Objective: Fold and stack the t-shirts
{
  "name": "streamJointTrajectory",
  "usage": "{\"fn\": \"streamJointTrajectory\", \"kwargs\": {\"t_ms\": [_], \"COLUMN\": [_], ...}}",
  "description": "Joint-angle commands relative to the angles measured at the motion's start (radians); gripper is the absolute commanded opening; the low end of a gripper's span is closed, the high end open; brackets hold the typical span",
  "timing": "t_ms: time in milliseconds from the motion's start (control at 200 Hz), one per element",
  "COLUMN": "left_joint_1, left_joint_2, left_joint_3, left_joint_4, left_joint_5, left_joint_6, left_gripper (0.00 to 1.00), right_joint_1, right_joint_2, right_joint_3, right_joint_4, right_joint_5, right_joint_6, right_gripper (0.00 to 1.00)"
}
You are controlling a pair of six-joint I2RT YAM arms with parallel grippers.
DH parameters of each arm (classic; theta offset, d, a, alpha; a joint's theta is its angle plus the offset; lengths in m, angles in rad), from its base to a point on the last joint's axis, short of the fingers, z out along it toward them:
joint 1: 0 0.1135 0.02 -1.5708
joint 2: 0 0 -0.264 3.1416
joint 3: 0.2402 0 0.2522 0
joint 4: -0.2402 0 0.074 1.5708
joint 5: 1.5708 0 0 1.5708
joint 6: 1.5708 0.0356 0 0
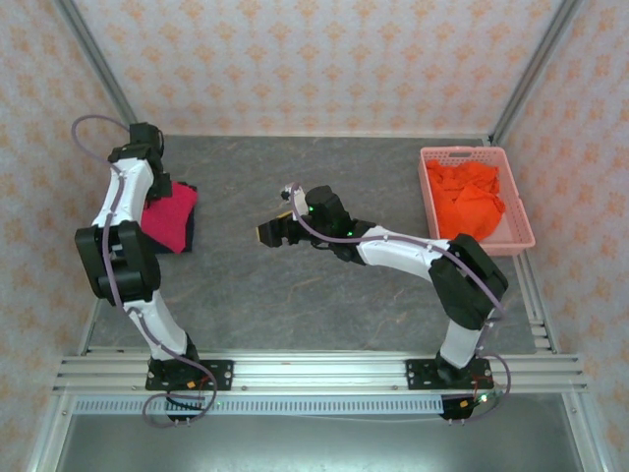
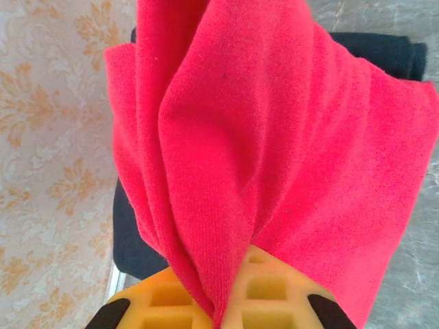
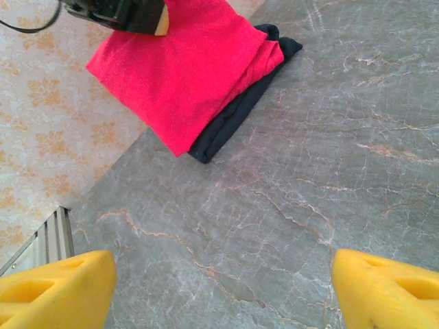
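We note the pink shirt (image 1: 169, 218) lies folded on the navy shirt (image 3: 233, 116) at the table's (image 1: 295, 295) left edge, and the left gripper (image 2: 226, 295) pinches its cloth. We judge two stacked, one left: the orange shirt (image 1: 470, 197) sits crumpled in the basket (image 1: 428, 197), far right. The right gripper (image 1: 270, 234) hovers mid-table, jaws spread.

Grey marbled table (image 1: 295, 295): folded navy t-shirt (image 3: 230, 120) far left, pink basket (image 1: 428, 192) far right.
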Motion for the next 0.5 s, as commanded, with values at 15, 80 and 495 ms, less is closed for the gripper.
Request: {"fn": "streamJointTrajectory", "kwargs": {"t_ms": [15, 80, 495], "left_joint_1": [0.004, 0.003, 0.003], "left_joint_2": [0.033, 0.043, 0.074], "left_joint_3": [0.011, 0.022, 0.11], "left_joint_4": [0.035, 0.035, -0.072], "left_joint_5": [-0.058, -0.072, -0.116], "left_joint_6": [-0.025, -0.041, -0.209], "left_gripper": [0.0, 0.0, 0.9], "right_joint_1": [0.001, 0.001, 0.001], "right_joint_2": [0.003, -0.001, -0.047], "right_joint_3": [0.008, 0.001, -0.064], "right_joint_4": [0.019, 0.028, 0.043], "right_joint_5": [-0.016, -0.014, 0.013], "right_joint_6": [0.011, 0.016, 0.024], "right_gripper": [0.83, 0.83, 0.83]}}
